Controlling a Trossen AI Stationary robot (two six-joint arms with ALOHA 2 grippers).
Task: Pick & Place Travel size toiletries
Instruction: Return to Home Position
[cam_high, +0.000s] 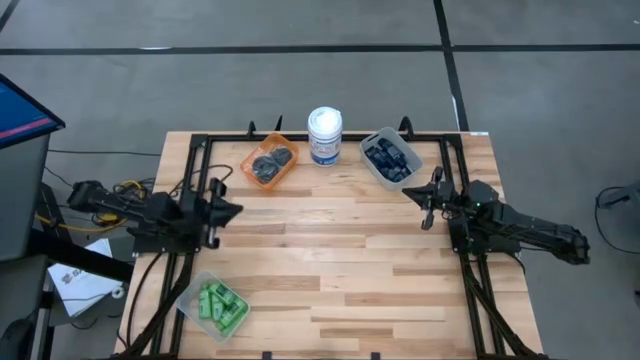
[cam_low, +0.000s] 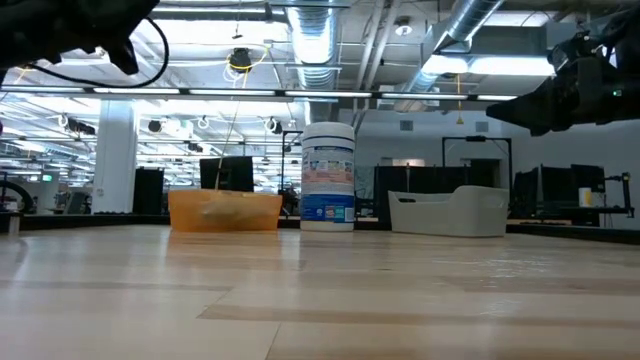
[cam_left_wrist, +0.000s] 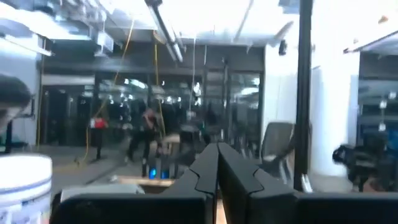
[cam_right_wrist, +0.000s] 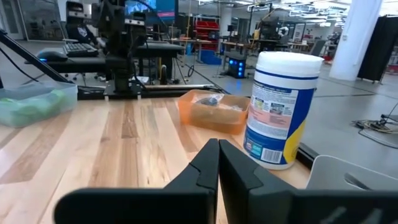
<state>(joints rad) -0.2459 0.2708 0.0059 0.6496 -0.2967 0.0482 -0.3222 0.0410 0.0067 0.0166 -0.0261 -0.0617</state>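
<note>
The bright green little bottles (cam_high: 220, 305) lie in a clear bin at the near left. The round dark grey pots (cam_high: 270, 164) lie in an orange bin (cam_high: 270, 148) at the far middle. The dark navy tubes (cam_high: 388, 157) lie in a grey bin (cam_high: 366, 160) at the far right. My left gripper (cam_high: 236, 209) hovers shut and empty at the table's left side; it also shows in the left wrist view (cam_left_wrist: 217, 163). My right gripper (cam_high: 410, 193) hovers shut and empty just near of the grey bin; it also shows in the right wrist view (cam_right_wrist: 218, 155).
A white tub with a blue label (cam_high: 325, 135) stands upright between the orange and grey bins; it also shows in the low view (cam_low: 328, 176). Black frame rails (cam_high: 200, 150) run along the table's left, right and far sides. Bare wood lies in the table's middle.
</note>
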